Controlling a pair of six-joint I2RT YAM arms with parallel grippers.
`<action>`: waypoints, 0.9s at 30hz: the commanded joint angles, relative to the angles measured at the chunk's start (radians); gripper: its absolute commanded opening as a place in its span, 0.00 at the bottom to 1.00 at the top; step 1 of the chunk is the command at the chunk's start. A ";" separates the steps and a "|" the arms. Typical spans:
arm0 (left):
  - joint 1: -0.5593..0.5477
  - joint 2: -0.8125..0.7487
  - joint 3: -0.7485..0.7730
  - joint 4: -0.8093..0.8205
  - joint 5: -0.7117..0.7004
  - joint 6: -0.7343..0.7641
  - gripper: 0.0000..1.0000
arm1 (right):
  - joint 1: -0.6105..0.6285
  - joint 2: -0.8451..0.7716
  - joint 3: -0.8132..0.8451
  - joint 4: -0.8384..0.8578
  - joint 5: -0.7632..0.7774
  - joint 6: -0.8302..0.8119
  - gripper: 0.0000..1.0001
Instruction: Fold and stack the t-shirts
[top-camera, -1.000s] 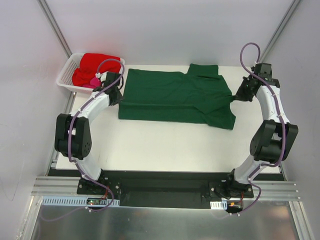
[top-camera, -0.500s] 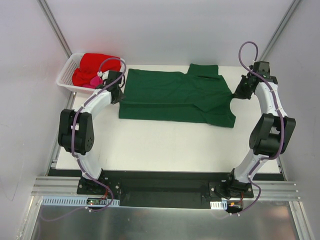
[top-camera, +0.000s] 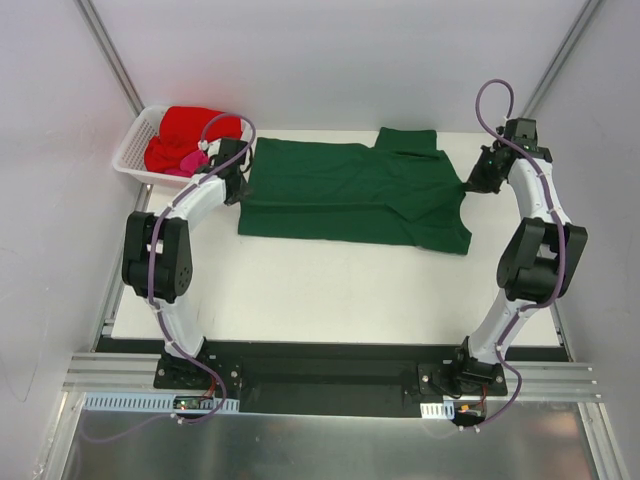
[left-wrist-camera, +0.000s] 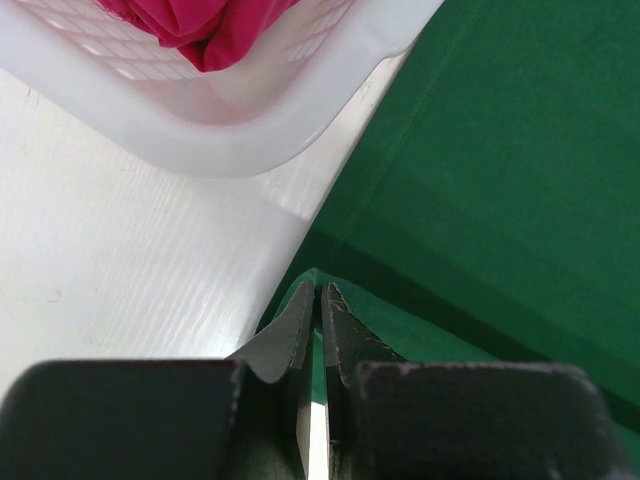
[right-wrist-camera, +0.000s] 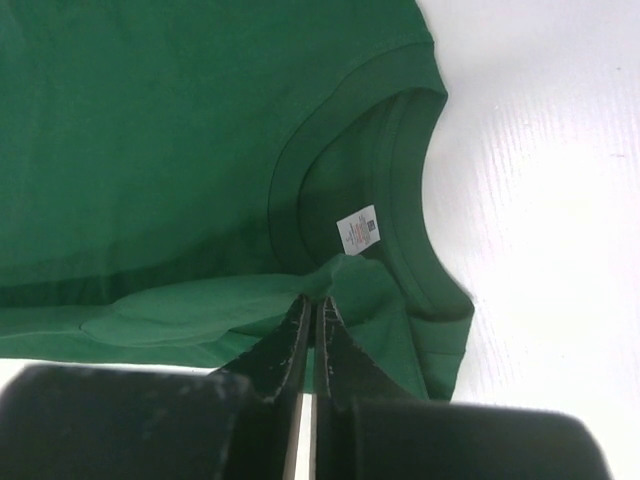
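One dark green t-shirt (top-camera: 350, 195) held by both grippers and partly lifted in a fold, collar (right-wrist-camera: 284, 195) right, label (right-wrist-camera: 358, 231) showing.

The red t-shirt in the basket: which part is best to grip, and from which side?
Probably a raised fold at the top of the red t-shirt, coming straight down from above. It lies bunched in a heap, and the walls of the basket close off its sides.

Three t-shirts, one basket (top-camera: 130, 150), two robot arms.
T-shirts: one dark green t-shirt (top-camera: 350, 195), one red t-shirt (top-camera: 195, 128), one pink t-shirt (top-camera: 186, 163); arms: one left arm (top-camera: 190, 208), one right arm (top-camera: 537, 195).
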 joint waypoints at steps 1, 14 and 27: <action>0.004 0.016 0.053 -0.002 -0.057 0.040 0.00 | -0.006 0.016 0.053 0.035 -0.008 -0.016 0.01; -0.005 0.069 0.099 -0.001 -0.060 0.048 0.00 | 0.002 0.065 0.094 0.046 -0.018 -0.019 0.01; -0.010 0.111 0.138 -0.002 -0.074 0.060 0.00 | 0.002 0.076 0.106 0.046 -0.018 -0.018 0.01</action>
